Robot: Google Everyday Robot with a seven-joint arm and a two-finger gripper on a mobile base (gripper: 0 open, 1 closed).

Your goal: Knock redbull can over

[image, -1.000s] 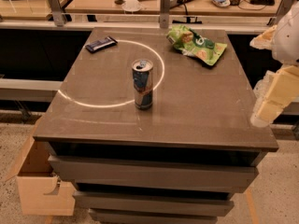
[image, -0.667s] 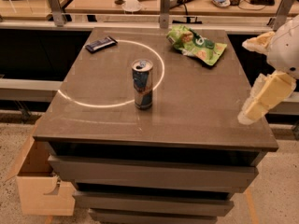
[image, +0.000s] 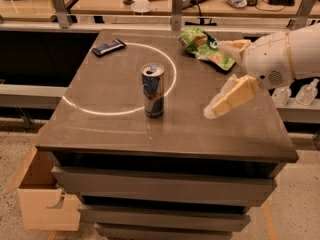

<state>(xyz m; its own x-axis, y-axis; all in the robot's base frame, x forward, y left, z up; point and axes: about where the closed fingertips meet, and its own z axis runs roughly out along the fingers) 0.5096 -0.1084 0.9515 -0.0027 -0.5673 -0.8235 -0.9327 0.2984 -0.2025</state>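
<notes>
1. gripper point(image: 215, 79) hangs over the right part of the table point(image: 150, 134), well above the top; its two pale fingers point(image: 235, 95) are spread apart with nothing between them, so open and empty
2. redbull can point(image: 153, 90) stands upright to the gripper's left, apart from it, bare tabletop between the two; pull-tab top faces up; it sits on the near arc of a white ring point(image: 167, 86) marked on the table
3. step in hand, as I judge it: approach for the knock; no contact yet
4. to do it well: sweep left with the lower finger and meet the can high on its side, above the middle, so that it tips rather than slides; push straight through toward the open left side of the table; a slim tall can should topple with a light touch; a low hit risks only shoving it along
5. green snack bag point(image: 202, 46) lies just behind the gripper, close to the upper finger; keep the sweep in front of it so the bag is not dragged
6. dark bar wrapper point(image: 108, 46) lies far left and behind, well out of the line; cardboard box point(image: 42, 194) sits on the floor, lower left
7. hard to make out: the arm point(image: 280, 54) is cut off at the right edge; the upper finger's tip blends into the bag; whether the can is full or empty, cannot tell
</notes>
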